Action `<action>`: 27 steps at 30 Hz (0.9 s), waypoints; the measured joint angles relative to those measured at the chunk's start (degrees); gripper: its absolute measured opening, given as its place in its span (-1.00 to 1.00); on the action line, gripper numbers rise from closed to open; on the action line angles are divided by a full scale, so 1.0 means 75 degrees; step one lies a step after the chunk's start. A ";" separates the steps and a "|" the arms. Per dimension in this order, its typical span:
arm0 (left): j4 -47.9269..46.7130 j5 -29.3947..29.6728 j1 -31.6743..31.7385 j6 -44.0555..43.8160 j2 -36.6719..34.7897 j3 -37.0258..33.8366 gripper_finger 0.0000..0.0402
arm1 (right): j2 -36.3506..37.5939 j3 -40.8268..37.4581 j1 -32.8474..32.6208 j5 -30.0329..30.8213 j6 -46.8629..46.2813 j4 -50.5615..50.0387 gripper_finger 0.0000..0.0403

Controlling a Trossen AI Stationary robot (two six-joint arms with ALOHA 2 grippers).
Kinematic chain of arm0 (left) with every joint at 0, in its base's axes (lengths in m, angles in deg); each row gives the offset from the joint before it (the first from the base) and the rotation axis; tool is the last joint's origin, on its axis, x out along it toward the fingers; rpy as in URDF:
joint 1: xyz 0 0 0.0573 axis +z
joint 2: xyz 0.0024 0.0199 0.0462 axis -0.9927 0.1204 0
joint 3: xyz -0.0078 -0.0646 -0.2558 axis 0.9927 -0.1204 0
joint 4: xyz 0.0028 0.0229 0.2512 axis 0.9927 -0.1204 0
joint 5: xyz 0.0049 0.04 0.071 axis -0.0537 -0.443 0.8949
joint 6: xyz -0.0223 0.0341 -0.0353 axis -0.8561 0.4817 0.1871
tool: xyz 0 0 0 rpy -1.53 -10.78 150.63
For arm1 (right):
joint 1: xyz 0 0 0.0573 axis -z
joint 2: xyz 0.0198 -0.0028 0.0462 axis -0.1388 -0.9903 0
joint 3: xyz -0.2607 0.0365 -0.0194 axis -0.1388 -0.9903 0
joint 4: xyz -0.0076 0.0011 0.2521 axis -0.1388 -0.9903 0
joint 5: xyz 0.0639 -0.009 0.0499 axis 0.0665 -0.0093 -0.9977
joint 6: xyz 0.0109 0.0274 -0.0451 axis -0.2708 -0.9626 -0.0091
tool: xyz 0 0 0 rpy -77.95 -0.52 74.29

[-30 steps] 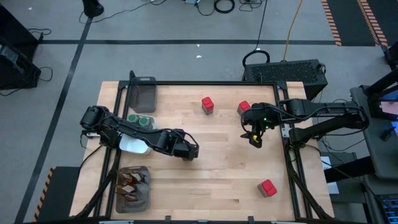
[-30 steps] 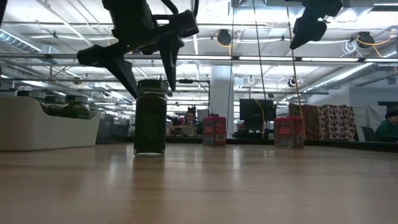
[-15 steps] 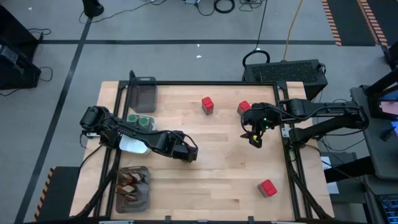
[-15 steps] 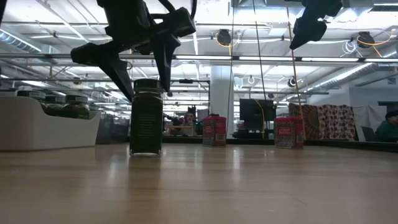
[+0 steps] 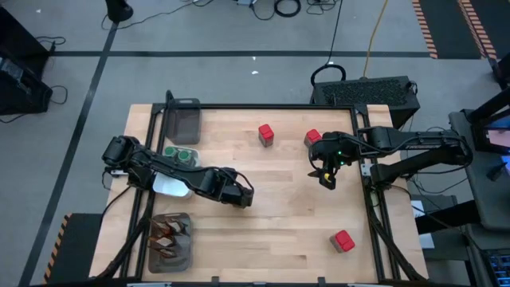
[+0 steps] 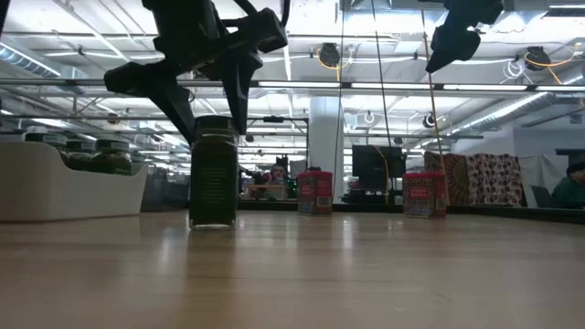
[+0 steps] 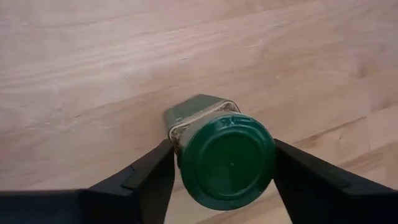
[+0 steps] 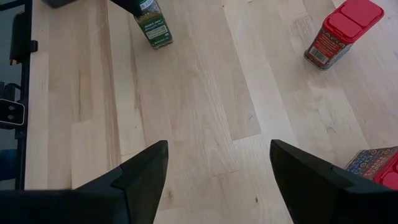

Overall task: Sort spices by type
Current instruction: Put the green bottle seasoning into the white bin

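Note:
A little jar with a green lid (image 6: 212,174) stands upright on its base on the wooden table, left of the middle. My left gripper (image 6: 213,128) comes down over the jar and is shut on its lid (image 7: 227,158). In the high view this gripper (image 5: 239,194) hides the jar. Three red boxes (image 5: 265,134) (image 5: 312,138) (image 5: 343,241) stand on the table. My right gripper (image 5: 325,177) hangs open above the table's right part, with nothing between its fingers (image 8: 149,168). My left gripper pinches the jar's green lid at its rim (image 7: 180,165) between the two fingers, one on each side. The fingers come from above and slant steeply down. The jar stands upright with its base on the table.
At the left edge stand a grey mesh tray (image 5: 185,119), a white dish (image 5: 171,185) with green-lidded jars (image 5: 182,154) in it, and a mesh tray with brown sachets (image 5: 170,239). Bare wood lies between the two arms.
The jar has slid a short way along the table between my left gripper's fingers, staying upright. The left gripper has shifted with it by the same small amount.

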 joint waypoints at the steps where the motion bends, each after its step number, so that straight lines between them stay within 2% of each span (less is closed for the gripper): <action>1: 0.0005 0.0000 -0.0003 0.0003 0.0000 0.0000 0.18 | 0.0000 0.0000 0.0000 0.0000 -0.0003 0.0000 0.32; 4: 0.0008 -0.0003 -0.0006 0.0015 -0.0002 0.0003 0.06 | 0.0000 0.0000 0.0002 0.0000 0.0000 0.0000 0.32; 13: -0.0106 -0.0052 0.0001 0.0378 -0.0256 0.0003 0.06 | 0.0000 0.0000 0.0001 0.0000 -0.0002 0.0000 0.32; 19: -0.0917 -0.0041 0.0151 0.1092 -0.1077 0.0393 0.07 | -0.0003 0.0000 0.0003 0.0000 -0.0003 0.0000 0.32; 27: -0.2227 0.0039 0.0371 0.1666 -0.2688 0.0595 0.08 | -0.0003 0.0000 0.0000 0.0000 0.0006 0.0004 0.32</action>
